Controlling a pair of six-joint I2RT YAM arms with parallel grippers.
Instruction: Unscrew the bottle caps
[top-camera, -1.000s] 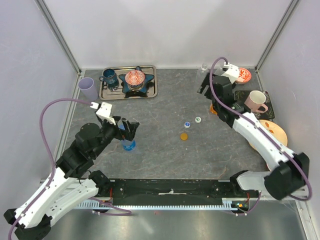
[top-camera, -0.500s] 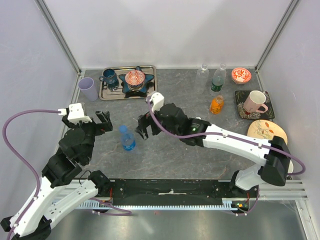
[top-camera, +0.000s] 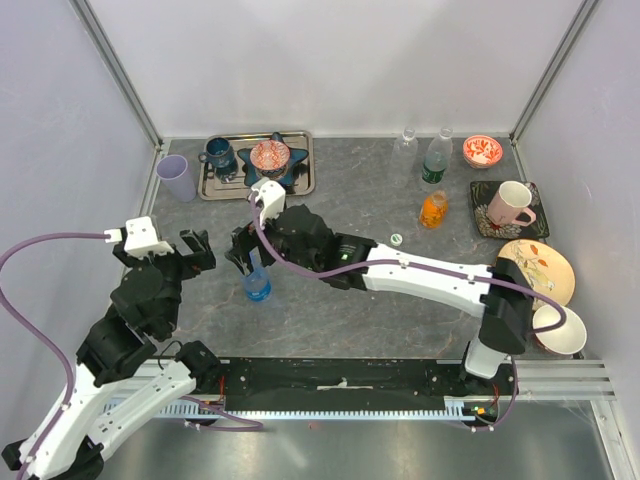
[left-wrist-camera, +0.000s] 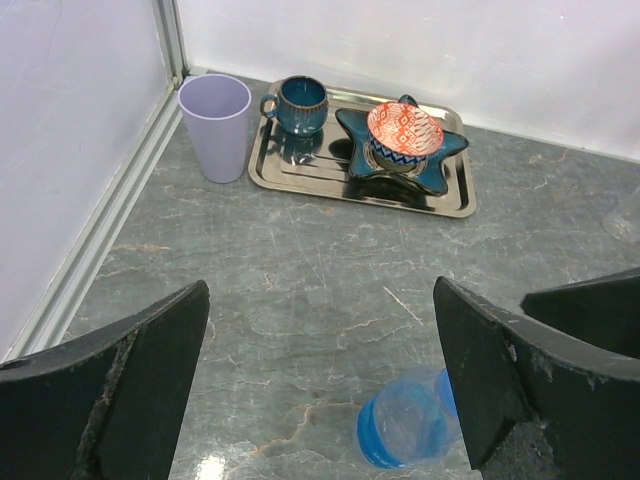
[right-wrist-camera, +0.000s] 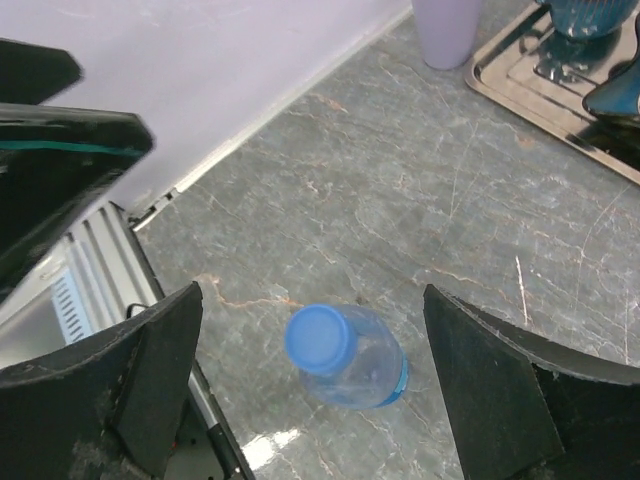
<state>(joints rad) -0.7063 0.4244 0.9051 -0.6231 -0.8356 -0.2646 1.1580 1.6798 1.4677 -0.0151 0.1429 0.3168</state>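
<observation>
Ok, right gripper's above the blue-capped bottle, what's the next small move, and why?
Probably lower the right gripper straight down until its fingers flank the blue cap. The cap sits on the upright bottle, between the wide-open jaws in the right wrist view. The left gripper is open, apart from the bottle.

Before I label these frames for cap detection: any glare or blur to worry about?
Top view: even light, sharp throughout. Left wrist: tray shows reflections; small glare on the table at the bottom edge. Right wrist: blue cap crisp, glare patch on the table near the bottom edge, beside the bottle.
</observation>
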